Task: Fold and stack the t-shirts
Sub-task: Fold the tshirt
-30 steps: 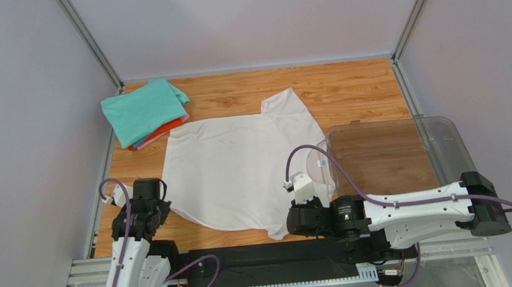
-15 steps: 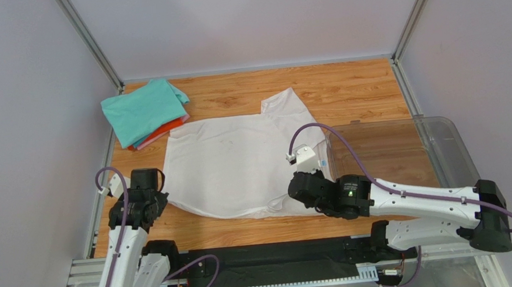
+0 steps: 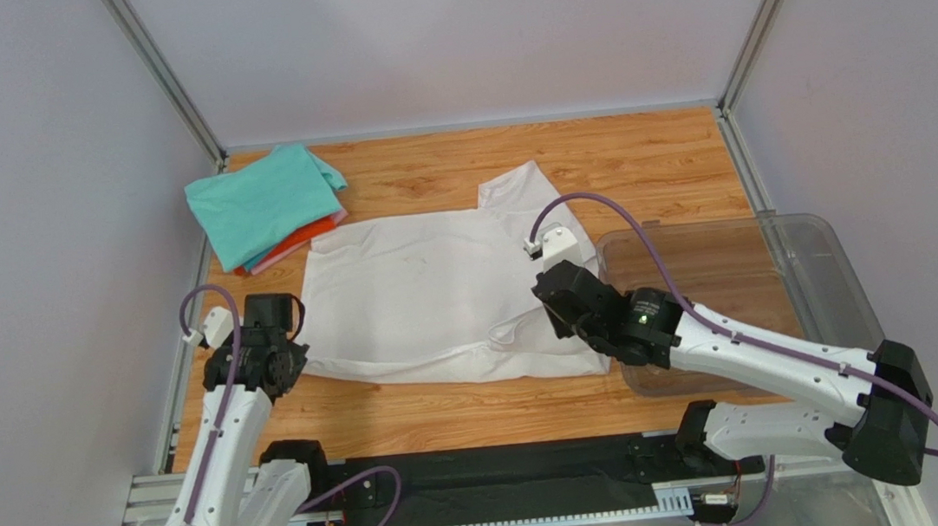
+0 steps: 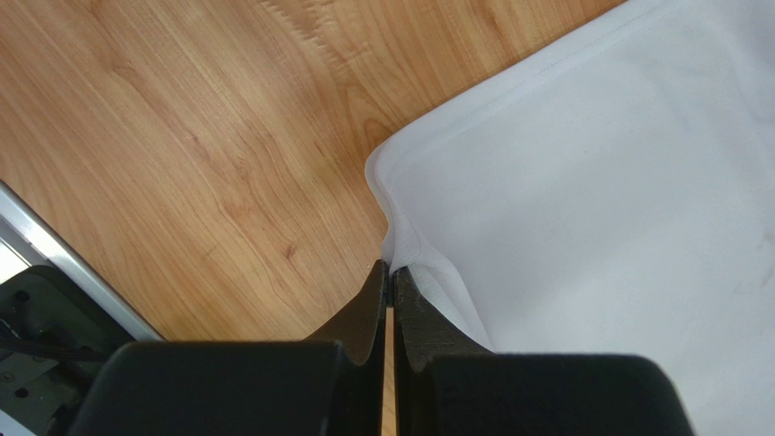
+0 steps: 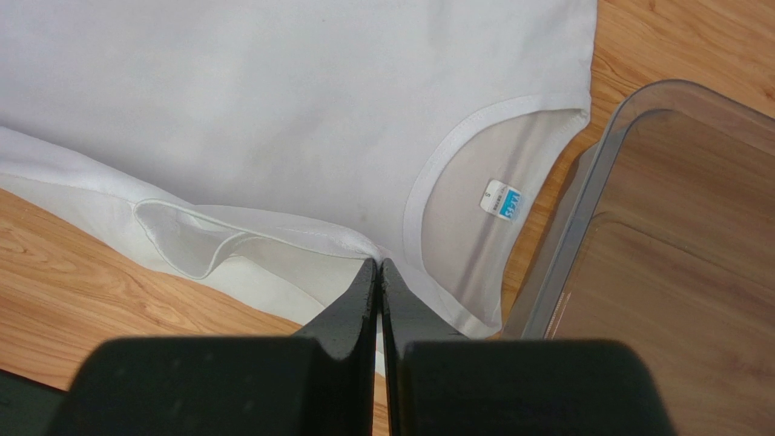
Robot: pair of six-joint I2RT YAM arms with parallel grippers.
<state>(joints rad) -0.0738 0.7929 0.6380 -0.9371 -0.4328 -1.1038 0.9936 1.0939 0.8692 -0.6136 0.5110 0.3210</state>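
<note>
A white t-shirt (image 3: 438, 286) lies spread on the wooden table, its near edge lifted and folded away from me. My left gripper (image 3: 286, 361) is shut on the shirt's near-left hem corner (image 4: 393, 263). My right gripper (image 3: 554, 310) is shut on the shirt's fabric (image 5: 375, 254) beside the collar, where the small blue neck label (image 5: 503, 202) shows. A stack of folded shirts, teal (image 3: 261, 203) on top with pink and orange-red edges (image 3: 308, 237) under it, sits at the far left.
A clear plastic bin (image 3: 727, 295) stands at the right, its rim close to the shirt's collar and under my right arm. Metal frame rails run along the table's sides. Bare wood (image 3: 450, 402) lies along the near edge.
Both grippers moved away from me, carrying the white shirt's near edge over the rest of it. The shirt now covers less of the near table.
</note>
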